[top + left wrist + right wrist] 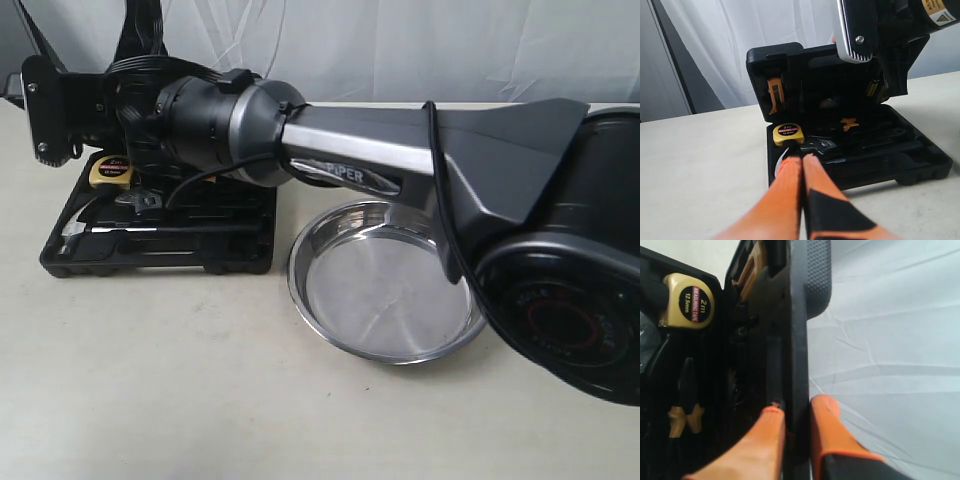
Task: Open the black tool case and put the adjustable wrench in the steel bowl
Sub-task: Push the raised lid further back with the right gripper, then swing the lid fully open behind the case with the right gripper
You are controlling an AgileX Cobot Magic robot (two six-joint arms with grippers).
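Observation:
The black tool case (160, 248) lies open on the table, left of the steel bowl (385, 290), which holds nothing. Its lid (790, 75) stands upright. My right arm (400, 150) reaches across the bowl to the case. My right gripper (797, 407) is shut on the lid's edge (799, 340), one finger inside and one outside. The adjustable wrench (821, 146) lies in the case's base beside the tape measure, silver head showing. My left gripper (801, 158) is shut with nothing in it, in front of the case's near edge, tips pointing at the wrench head.
A yellow tape measure (788, 134) and orange-handled pliers (849, 123) sit in the base's slots. More yellow-handled tools (774, 95) are clipped into the lid. A white curtain (400, 50) hangs behind the table. The right arm's base (570, 310) fills the right side.

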